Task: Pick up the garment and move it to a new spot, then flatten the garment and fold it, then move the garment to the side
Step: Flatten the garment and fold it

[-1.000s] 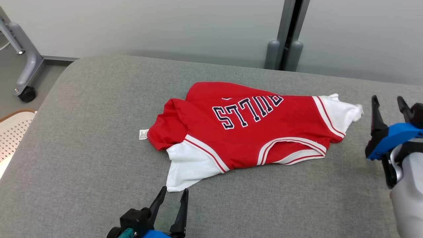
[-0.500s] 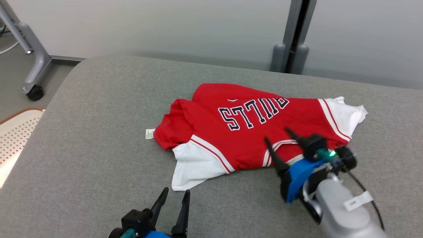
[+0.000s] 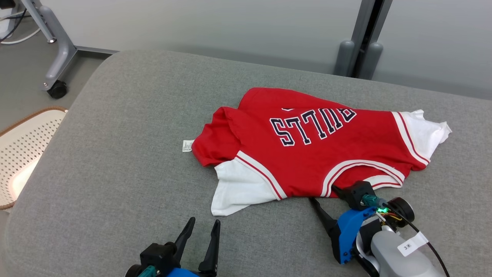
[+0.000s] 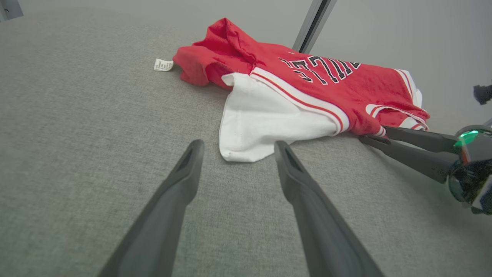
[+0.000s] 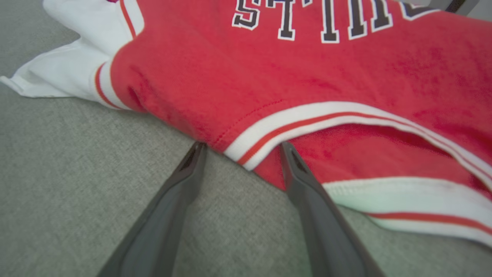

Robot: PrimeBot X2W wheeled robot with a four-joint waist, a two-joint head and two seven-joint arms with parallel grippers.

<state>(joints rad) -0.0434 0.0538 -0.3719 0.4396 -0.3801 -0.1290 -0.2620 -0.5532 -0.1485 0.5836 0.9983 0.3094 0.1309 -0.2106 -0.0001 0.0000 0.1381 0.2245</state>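
The right pincer (image 3: 322, 193), jaws apart, is bracketing the garment's (image 3: 326, 150) near hem, apparently beginning the pick-up. Next it is probably needing to clamp that hem; the left pincer (image 3: 204, 220) is hovering spread.

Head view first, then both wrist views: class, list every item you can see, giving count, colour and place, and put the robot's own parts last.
garment: one, red with white sleeves, white trim and dark lettering, lying rumpled mid-surface
label: one, white, sticking out at the garment's left edge
padded surface: one, grey, under the garment
wheeled stand: one, grey with a black caster, on the floor at far left
perforated panel: one, white with a tan rim, beyond the surface's left edge
posts: two, grey, side by side behind the surface
left end effector: one, dark fingers, open, near the white sleeve but apart from it
right end effector: one, dark fingers on a blue mount, open, tips at the garment's near hem
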